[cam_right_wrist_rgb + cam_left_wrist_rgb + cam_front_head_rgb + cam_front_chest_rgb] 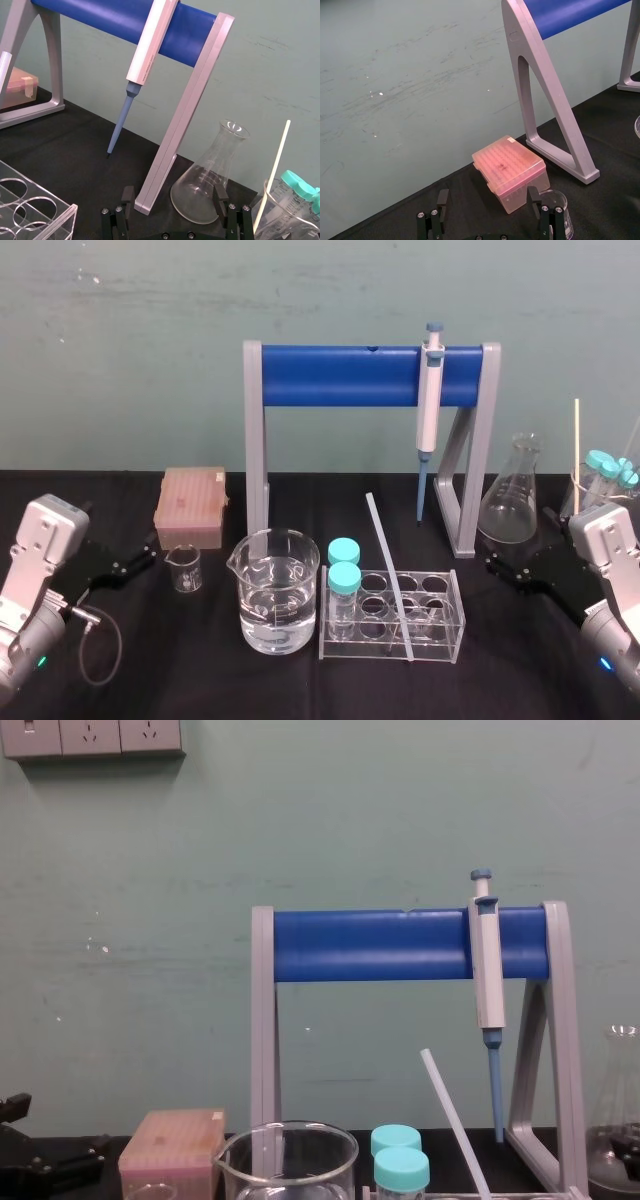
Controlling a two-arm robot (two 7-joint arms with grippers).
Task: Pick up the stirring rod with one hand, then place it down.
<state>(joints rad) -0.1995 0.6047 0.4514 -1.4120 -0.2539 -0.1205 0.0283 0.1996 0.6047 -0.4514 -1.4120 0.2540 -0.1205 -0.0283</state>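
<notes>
At the left edge of the surface (300, 695): the left pincer (146, 552) is being held low and released, its fingers spread apart with nothing between them; it is being kept well apart from the rod, seemingly parked.
Tip box (190, 505): it is being kept at the back left with a small beaker (184, 568) just in front, so the middle is being left free.
Large beaker (275, 590): clear liquid is being held in it, and it is being stood just beside the rack.
Tube rack (452, 612): two blue-capped tubes (343, 580) are being held upright in its left holes.
Stirring rod (388, 575): it is being propped at a slant, its lower end being carried by the rack at the front and its upper end being tilted back and left; the raised upper length is thereby being offered for a side grasp.
Stand (330, 375): the pipette (430, 405) is being hung from its blue bar, tip down, behind the rod and apart from it.
Flask (512, 495): it is being stood empty beside the stand's right leg.
Right pincer (510, 565): it is being held released just in front of the flask, nothing gripped; being the nearer one, it is being judged the likelier to be sent to the rod.
Step in hand: the pick-up is not yet being attempted.
</notes>
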